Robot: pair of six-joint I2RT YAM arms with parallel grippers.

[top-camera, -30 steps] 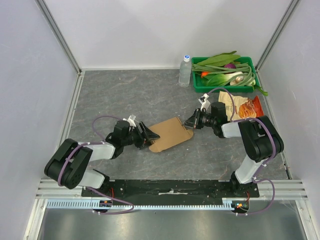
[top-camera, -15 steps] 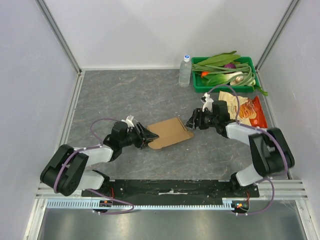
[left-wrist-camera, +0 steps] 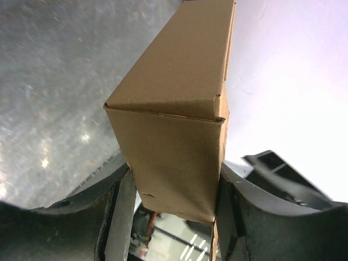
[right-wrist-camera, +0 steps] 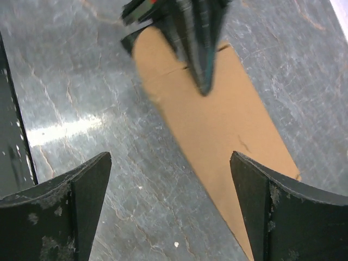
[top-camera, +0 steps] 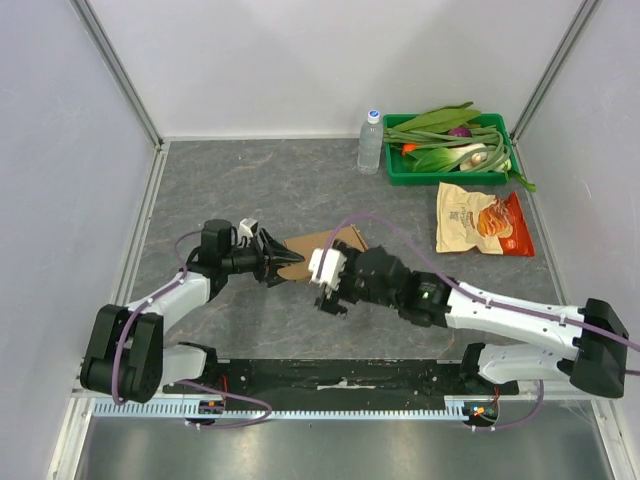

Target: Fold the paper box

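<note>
The paper box (top-camera: pixel 322 250) is held up above the grey tabletop (top-camera: pixel 230 180) near its middle. In the top view its long axis runs from near-left to far-right. The left gripper (top-camera: pixel 270 260) is closed on the near-left end: in the left wrist view a finger (left-wrist-camera: pixel 117 209) presses each side of the brown carton (left-wrist-camera: pixel 174 157). That end is lifted off the surface. The right gripper (top-camera: pixel 328 282) holds nothing. Its jaws are spread wide, hovering just on the near side of the box at about mid-length, so it is the arm nearer the free part. From its own camera the cardboard (right-wrist-camera: pixel 217 125) runs diagonally from top centre to lower right, off toward one finger (right-wrist-camera: pixel 283 212) rather than centred in the gap. Any fold by this arm probably depends on moving toward the far-right end, along that axis and away from the left gripper's tips (right-wrist-camera: pixel 196 38).
</note>
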